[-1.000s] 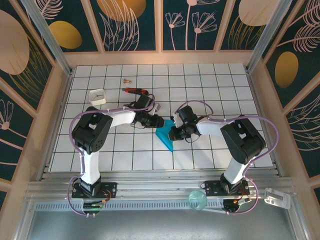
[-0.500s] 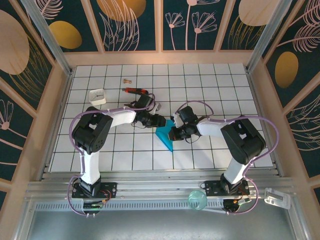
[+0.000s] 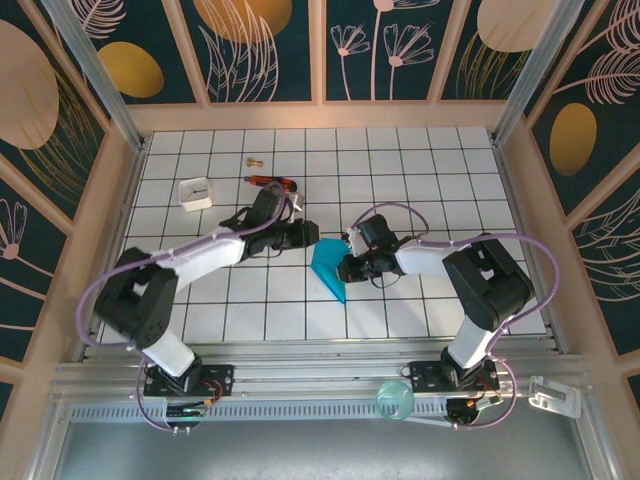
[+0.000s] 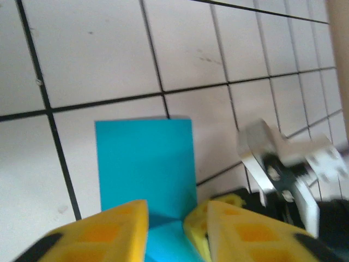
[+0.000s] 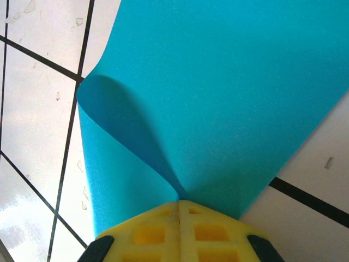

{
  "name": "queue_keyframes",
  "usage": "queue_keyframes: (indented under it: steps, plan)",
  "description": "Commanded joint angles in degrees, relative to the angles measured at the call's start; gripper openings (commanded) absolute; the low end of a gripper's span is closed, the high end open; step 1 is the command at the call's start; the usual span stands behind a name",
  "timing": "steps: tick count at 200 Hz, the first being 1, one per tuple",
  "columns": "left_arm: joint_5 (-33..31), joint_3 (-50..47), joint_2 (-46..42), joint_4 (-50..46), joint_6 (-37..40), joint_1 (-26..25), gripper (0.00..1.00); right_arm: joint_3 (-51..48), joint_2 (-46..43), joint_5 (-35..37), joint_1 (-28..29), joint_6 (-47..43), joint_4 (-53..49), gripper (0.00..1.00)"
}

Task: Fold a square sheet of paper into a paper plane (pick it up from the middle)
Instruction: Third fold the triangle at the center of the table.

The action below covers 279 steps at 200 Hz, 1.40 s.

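The square sheet of paper [image 3: 329, 268] is seen as a smaller folded teal shape lying near the middle of the white tiled table [image 3: 420, 160], with its narrow tip pointed towards the near edge. In the right wrist view two layers are shown, and the upper one is curled over in a soft loop rather than pressed flat. The sheet is clamped at its right edge by the right end effector [image 3: 346, 268], whose yellow fingers [image 5: 147, 229] are pressed together on the teal layers.

The left end effector [image 3: 312, 233] is placed just beside the far left corner of the sheet. Its yellow fingers [image 4: 103, 234] are held apart, and teal paper is seen through the gap between them; nothing is clamped there. Whether the fingers touch the sheet cannot be told. A straight-edged flat part of the sheet is seen ahead of them, resting on the tiles.

Well apart from the sheet, towards the far left of the table, a red-and-black utility knife [image 3: 272, 181], a white square block [image 3: 194, 192] and a small brass piece [image 3: 251, 160] are laid
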Motion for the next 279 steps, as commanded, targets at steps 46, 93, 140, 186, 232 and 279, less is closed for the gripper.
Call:
queue_keyframes:
  steps: [46,93,140,186,232,279]
  plan:
    - [1.4,-16.0,-3.3,24.3,-20.0,-11.9,0.01,-3.5,3.0,5.3,0.7,0.5,-7.4,0.01]
    - [2.4,-17.5,1.7,31.7,-24.6,-15.5,0.00,-3.8,2.7,5.5,0.7,0.5,-7.5,0.01]
    - [2.6,-17.2,5.4,32.9,-25.9,-16.7,0.00,-3.6,2.6,5.6,0.8,0.2,-7.6,0.01]
    - [3.1,-15.9,9.3,32.1,-25.7,-16.7,0.00,-3.9,2.4,5.5,0.8,0.2,-7.6,0.01]
    - [3.4,-16.1,10.1,29.7,-25.1,-16.8,0.00,-4.1,2.4,5.5,0.8,0.1,-7.6,0.01]
    - [4.4,-16.1,10.8,28.0,-24.5,-16.7,0.00,-4.0,2.6,5.4,0.8,0.1,-7.3,0.01]
